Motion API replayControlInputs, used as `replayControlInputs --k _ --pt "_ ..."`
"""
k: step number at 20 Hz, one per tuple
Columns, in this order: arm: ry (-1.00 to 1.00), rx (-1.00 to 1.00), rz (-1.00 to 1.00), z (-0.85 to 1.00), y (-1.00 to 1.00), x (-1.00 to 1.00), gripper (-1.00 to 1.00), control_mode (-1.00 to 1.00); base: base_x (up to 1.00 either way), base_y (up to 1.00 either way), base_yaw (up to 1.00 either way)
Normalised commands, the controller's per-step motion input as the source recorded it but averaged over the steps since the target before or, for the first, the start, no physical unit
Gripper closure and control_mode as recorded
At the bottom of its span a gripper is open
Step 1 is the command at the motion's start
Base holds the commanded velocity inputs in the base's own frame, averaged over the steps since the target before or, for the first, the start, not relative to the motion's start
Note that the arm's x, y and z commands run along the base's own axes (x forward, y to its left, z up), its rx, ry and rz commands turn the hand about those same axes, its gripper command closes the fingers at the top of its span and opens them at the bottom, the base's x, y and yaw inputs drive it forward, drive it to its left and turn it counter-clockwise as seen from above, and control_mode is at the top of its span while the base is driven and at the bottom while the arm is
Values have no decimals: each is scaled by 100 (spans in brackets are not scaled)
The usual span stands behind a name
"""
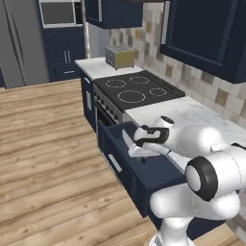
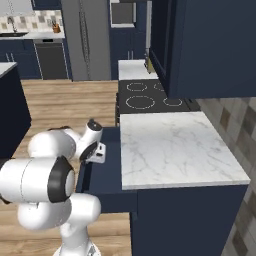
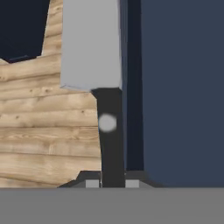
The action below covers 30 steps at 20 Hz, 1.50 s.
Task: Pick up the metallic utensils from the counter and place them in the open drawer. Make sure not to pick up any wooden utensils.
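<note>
My gripper (image 3: 109, 183) is shut on the black handle of the kitchen knife (image 3: 94, 48). Its silver blade points away from the hand, along the rim of the open drawer (image 3: 183, 87), with wooden floor to its left. From the left base view, the gripper (image 1: 139, 146) hangs over the navy drawer (image 1: 122, 168) near its front, and the pale blade (image 1: 127, 140) sticks out toward the stove side. The right base view shows the gripper (image 2: 92, 152) at the outer edge of the drawer (image 2: 105, 172), beside the white marble counter (image 2: 170, 145). No utensils show on the counter (image 1: 192, 115).
A black cooktop (image 1: 137, 91) adjoins the counter, with a toaster (image 1: 119, 56) beyond it. Navy upper cabinets (image 2: 210, 45) overhang the counter. Wooden floor (image 1: 48, 144) lies open in front of the drawer. A grey fridge (image 2: 85, 40) stands far back.
</note>
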Motion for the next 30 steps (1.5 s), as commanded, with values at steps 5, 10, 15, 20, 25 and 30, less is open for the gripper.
replayControlInputs --k 5,10,15,20,25,30 --pt "1 0 0 -5 2 57 100 -100 0 0 0" --pt "0 0 0 -21 0 57 100 -100 0 0 0" --pt "0 0 0 -50 0 28 100 -100 0 0 0" --pt "0 0 0 -38 1 14 100 -100 0 0 0" --pt "-4 0 0 -13 38 0 100 -100 0 0 0" --pt "-6 0 0 -8 61 0 100 -100 0 0 0"
